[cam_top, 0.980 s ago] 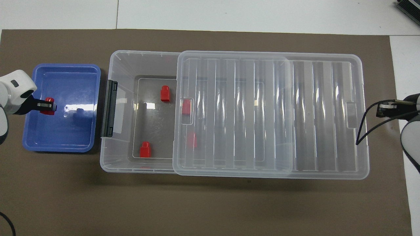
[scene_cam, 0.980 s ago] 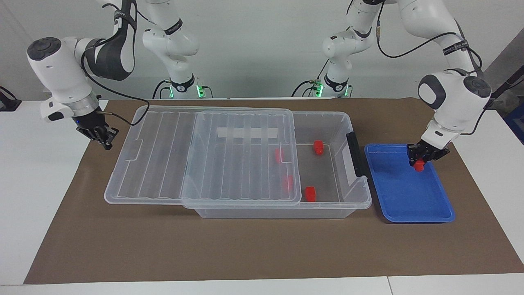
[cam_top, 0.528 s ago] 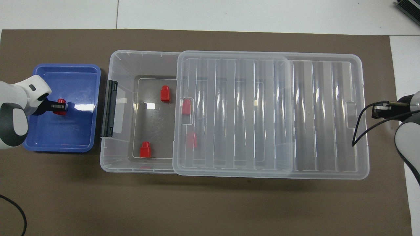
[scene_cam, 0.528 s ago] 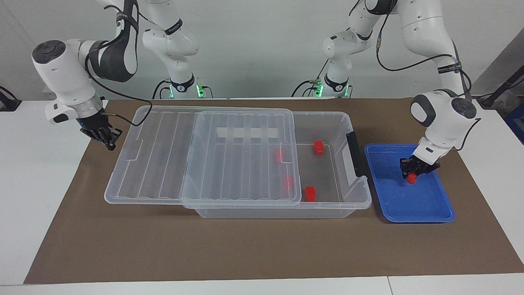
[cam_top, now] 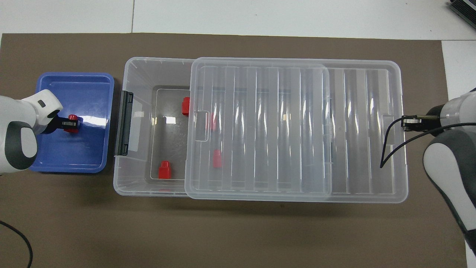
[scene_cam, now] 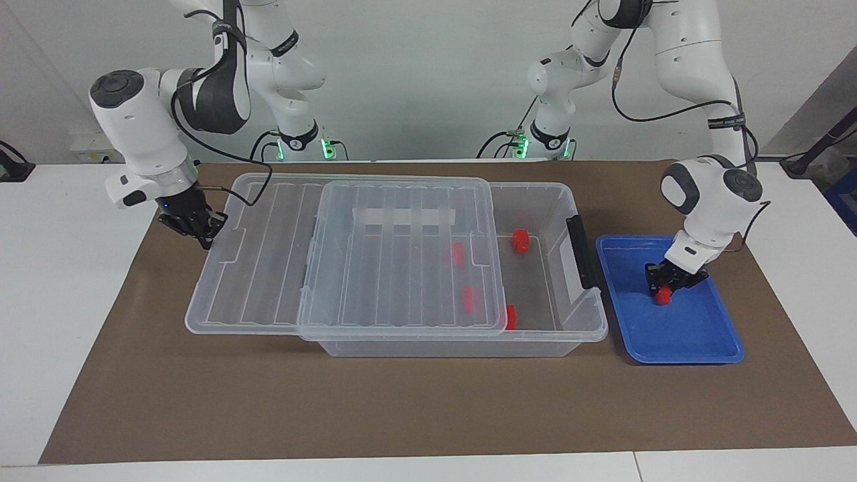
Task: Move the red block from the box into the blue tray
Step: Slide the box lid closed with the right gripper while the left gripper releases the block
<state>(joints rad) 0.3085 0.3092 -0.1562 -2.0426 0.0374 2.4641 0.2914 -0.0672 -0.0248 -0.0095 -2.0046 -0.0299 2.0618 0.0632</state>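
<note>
Lid (scene_cam: 402, 258) slid over box (scene_cam: 535, 335)

The large clear plastic box (scene_cam: 535, 281) was see-through and smooth, its ribbed transparent plastic lid (scene_cam: 402, 261) catching glossy streaks of light. The shallow bright blue plastic tray (cam_top: 89, 80) had a shiny, reflective floor. The small bright red plastic block (scene_cam: 663, 296) looked smooth. A matt brown paper-like sheet (scene_cam: 402, 402) covered the white, smooth tabletop (scene_cam: 40, 301). The arms' shells were glossy white plastic.
</note>
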